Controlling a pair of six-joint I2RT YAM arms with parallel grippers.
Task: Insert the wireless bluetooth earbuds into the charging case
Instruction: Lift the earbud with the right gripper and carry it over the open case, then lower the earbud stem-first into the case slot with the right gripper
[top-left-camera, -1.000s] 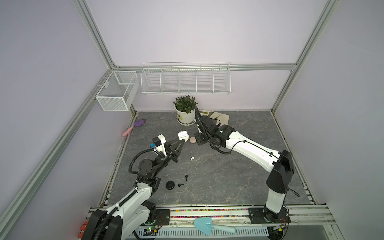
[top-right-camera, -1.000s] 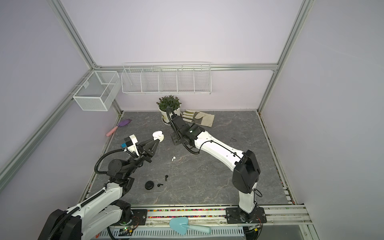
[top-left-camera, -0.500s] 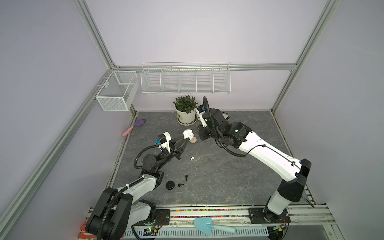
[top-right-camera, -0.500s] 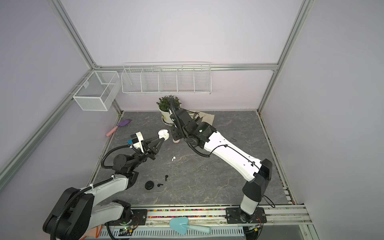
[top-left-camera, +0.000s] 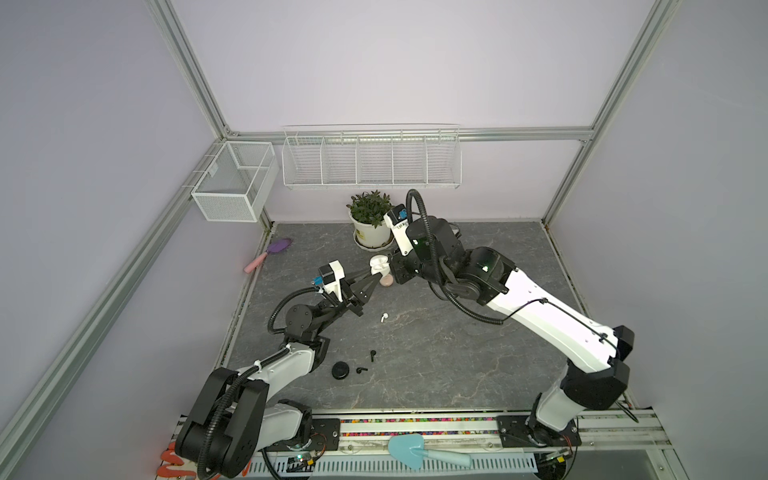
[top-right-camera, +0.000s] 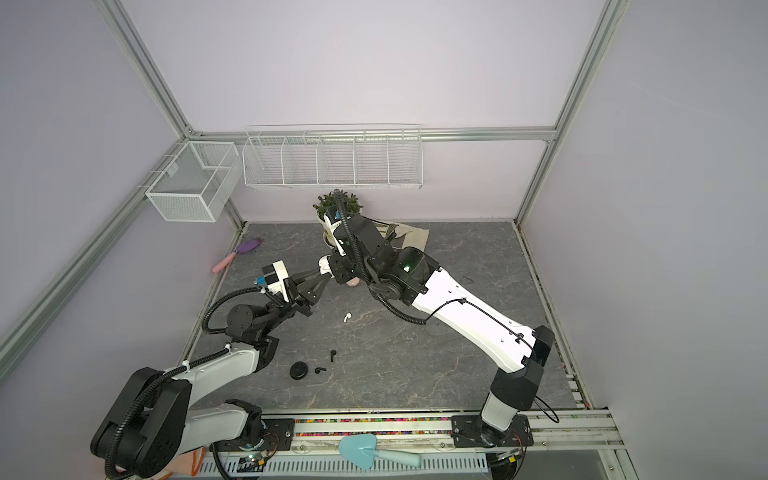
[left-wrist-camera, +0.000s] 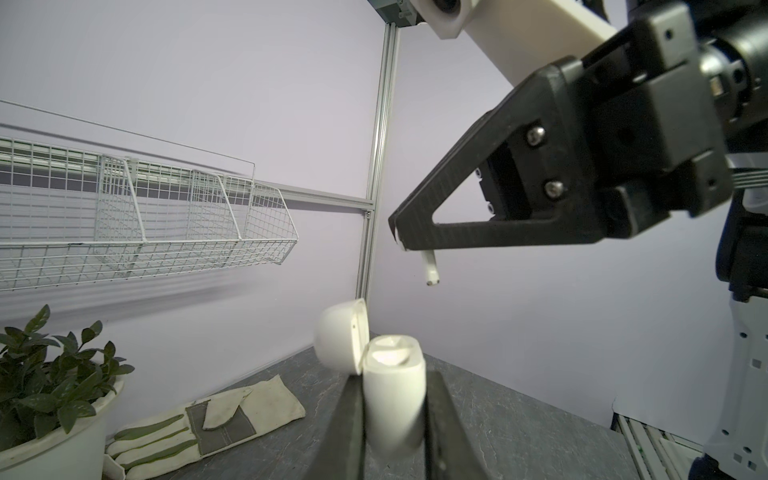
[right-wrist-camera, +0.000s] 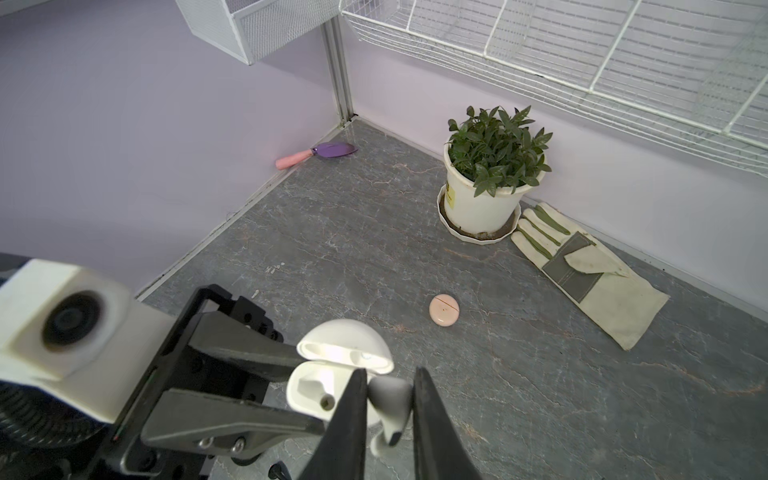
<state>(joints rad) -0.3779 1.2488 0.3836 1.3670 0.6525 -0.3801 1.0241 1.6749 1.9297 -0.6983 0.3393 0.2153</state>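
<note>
My left gripper (left-wrist-camera: 395, 419) is shut on a white charging case (left-wrist-camera: 395, 390), held above the table with its lid (left-wrist-camera: 340, 336) swung open. My right gripper (right-wrist-camera: 388, 395) is shut on a white earbud (right-wrist-camera: 390, 405). That earbud's stem (left-wrist-camera: 430, 270) hangs just above the case's open top. In both top views the case (top-left-camera: 379, 263) (top-right-camera: 323, 262) sits between the two grippers. Another white earbud (top-left-camera: 383, 317) lies on the table. Two black earbuds (top-left-camera: 372, 355) (top-left-camera: 361, 369) lie beside a black case (top-left-camera: 340, 370).
A small pink round case (right-wrist-camera: 444, 310) lies on the table under the grippers. Behind it stand a potted plant (right-wrist-camera: 482, 195) and a work glove (right-wrist-camera: 582, 266). A purple trowel (top-left-camera: 272, 251) lies by the left wall, and wire baskets (top-left-camera: 372, 158) hang above.
My left gripper has carried the open case up and a little to the right. My right arm has lifted and stretched out, bringing its earbud over the case.
</note>
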